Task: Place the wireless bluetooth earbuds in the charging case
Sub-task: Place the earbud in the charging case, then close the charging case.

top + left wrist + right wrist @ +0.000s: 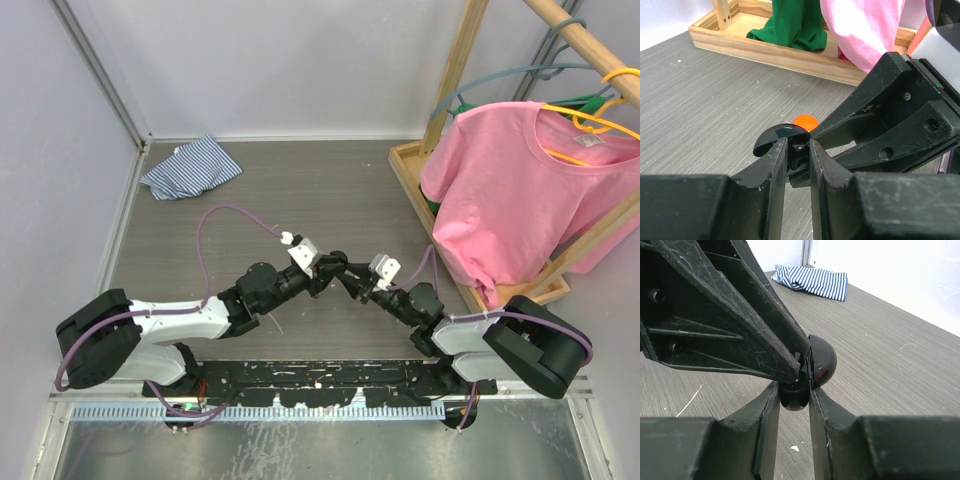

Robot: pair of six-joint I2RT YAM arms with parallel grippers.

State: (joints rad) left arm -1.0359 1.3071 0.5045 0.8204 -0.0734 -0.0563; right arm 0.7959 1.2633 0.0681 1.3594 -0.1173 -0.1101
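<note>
While the right gripper (365,285) clamps the round black charging case (794,400) between narrow jaws, lid (822,360) swung open, the left gripper (799,150) meets it nose to nose from the opposite side. Its fingers are nearly together on a small glossy piece, probably a black earbud (799,156), and its tips are already at the case's mouth. The remaining travel looks like a short push along the left fingers' own axis. An orange-red piece (805,121) lies just behind; whether it is a bud or a case is unclear. The table (700,100) is open around both arms, with the wooden rack (790,57) and the striped cloth (812,280) well apart.
</note>
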